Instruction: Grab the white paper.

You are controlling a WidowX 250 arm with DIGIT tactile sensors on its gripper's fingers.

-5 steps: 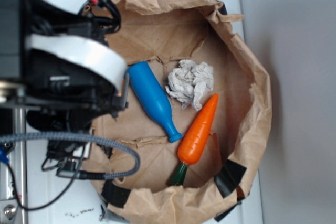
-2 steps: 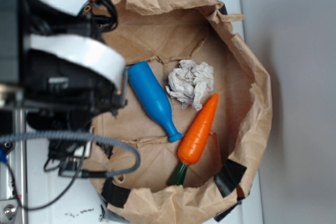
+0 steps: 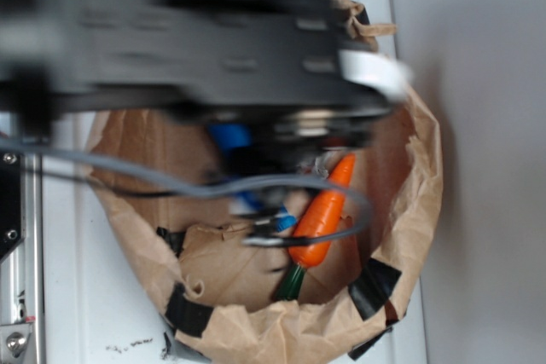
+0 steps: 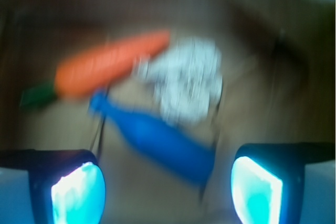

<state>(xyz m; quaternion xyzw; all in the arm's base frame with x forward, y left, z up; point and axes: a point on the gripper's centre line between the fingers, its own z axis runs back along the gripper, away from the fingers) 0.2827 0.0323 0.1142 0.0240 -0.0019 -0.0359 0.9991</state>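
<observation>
Exterior view: the blurred black robot arm (image 3: 213, 49) spans the far half of the brown paper bag (image 3: 418, 193), covering most of its floor. An orange carrot (image 3: 320, 215) with a green stem lies toward the bag's near right edge, beside a partly hidden blue bottle (image 3: 229, 136). Wrist view, blurred: the gripper (image 4: 168, 190) hangs with fingers (image 4: 79, 192) spread wide, holding nothing. The white paper (image 4: 186, 80) lies on the bag floor, touching the carrot's tip and the bottle. No writing is legible.
</observation>
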